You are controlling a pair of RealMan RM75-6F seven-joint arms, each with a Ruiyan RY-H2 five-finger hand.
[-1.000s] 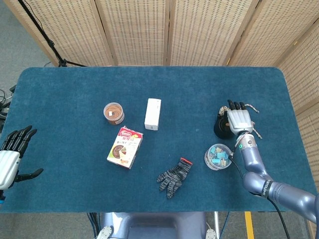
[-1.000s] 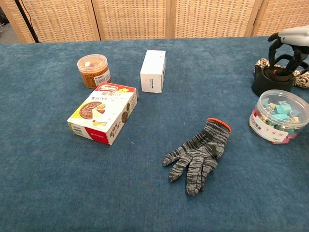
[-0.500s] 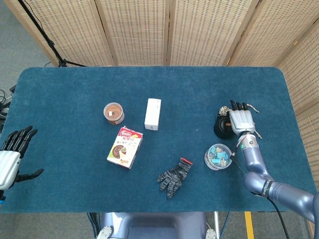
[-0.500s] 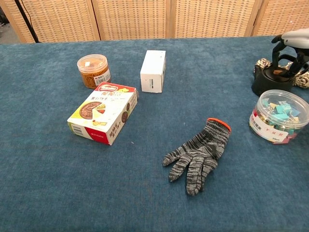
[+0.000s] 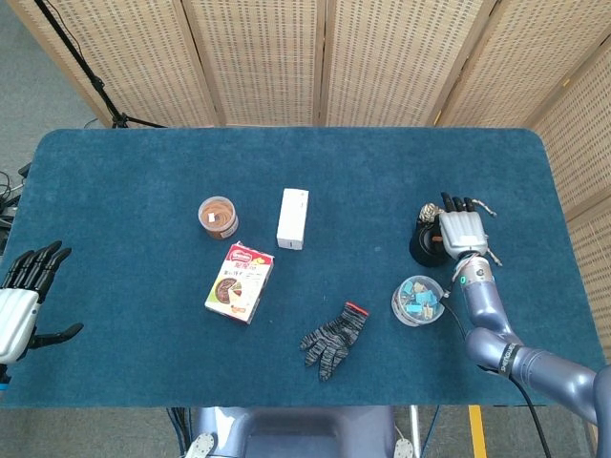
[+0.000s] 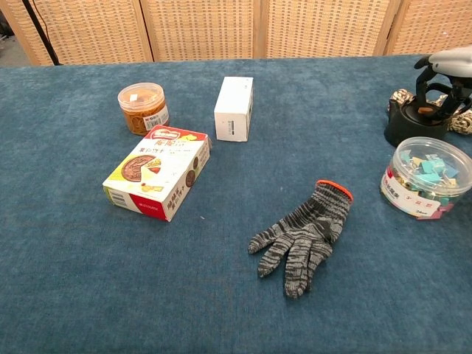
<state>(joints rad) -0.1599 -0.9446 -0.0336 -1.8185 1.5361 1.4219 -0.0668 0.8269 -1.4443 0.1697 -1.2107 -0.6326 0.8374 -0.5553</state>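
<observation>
On the right edge: we are hovering our right hand [image 5: 459,229] over a black pot-like object [image 5: 425,246], fingers curled down around its top; whether they are gripping or only touching it, we cannot tell.
Black object: it is sitting on the counter [image 5: 143,181] near the right edge, with a coil of light rope [image 6: 400,96] just behind it in the chest view.
Left hand: we are holding our left hand [image 5: 21,301] at the counter's left edge, fingers spread apart and carrying nothing.
Clip tub: a clear round tub of coloured clips [image 5: 416,300] is standing just in front of the black object, close beside our right forearm.
Glove: a grey striped glove with an orange cuff [image 5: 334,340] is lying flat near the front edge, left of the tub.
Snack box: a red and yellow carton [image 5: 239,281] is lying flat, left of centre.
Jar: a small round jar with brown contents [image 5: 218,217] is standing just behind the carton.
White box: a white box [image 5: 292,218] is resting to the right of the jar.
</observation>
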